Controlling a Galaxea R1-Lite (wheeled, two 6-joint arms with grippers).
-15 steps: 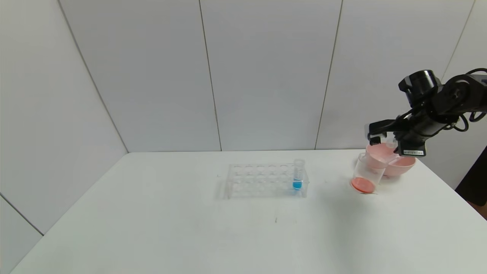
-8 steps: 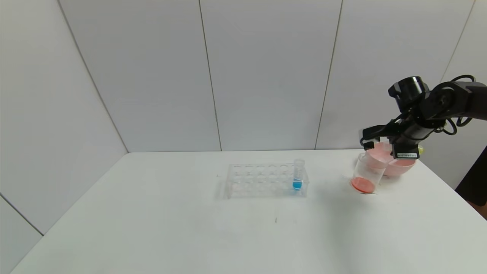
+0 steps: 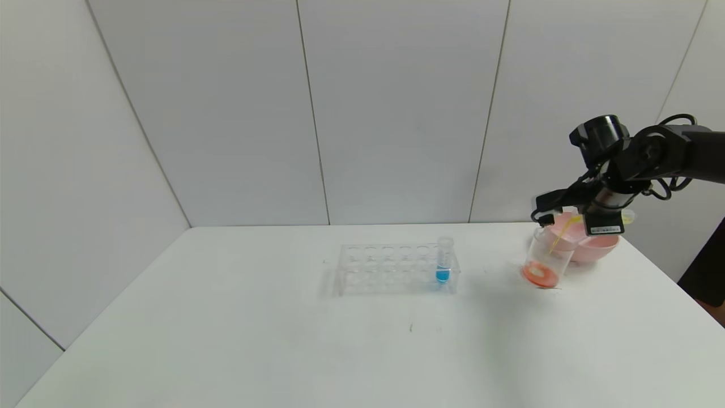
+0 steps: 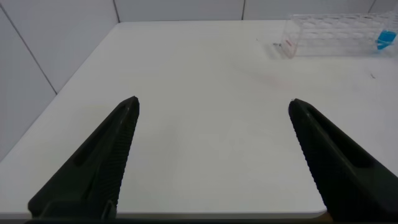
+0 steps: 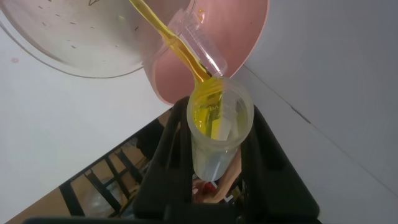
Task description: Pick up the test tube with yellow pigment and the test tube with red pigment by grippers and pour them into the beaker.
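Note:
My right gripper [image 3: 552,211] is shut on the test tube with yellow pigment [image 5: 217,134] and holds it tilted above the beaker [image 3: 546,255]. A thin yellow stream [image 3: 559,237] runs from the tube's mouth into the beaker, which holds orange-red liquid [image 3: 538,275] at its bottom. In the right wrist view the beaker [image 5: 74,37] lies beyond the tube. No tube with red liquid shows. My left gripper [image 4: 212,102] is open and empty over bare table, far from the beaker, and does not show in the head view.
A pink bowl [image 3: 600,245] stands right behind the beaker, near the table's far right edge. A clear tube rack [image 3: 391,271] in the middle of the table holds a blue-tipped tube [image 3: 443,262]; the rack also shows in the left wrist view [image 4: 336,34].
My right gripper moved a little left and tipped the tube further. Yellow liquid now streams into the beaker, where none flowed before.

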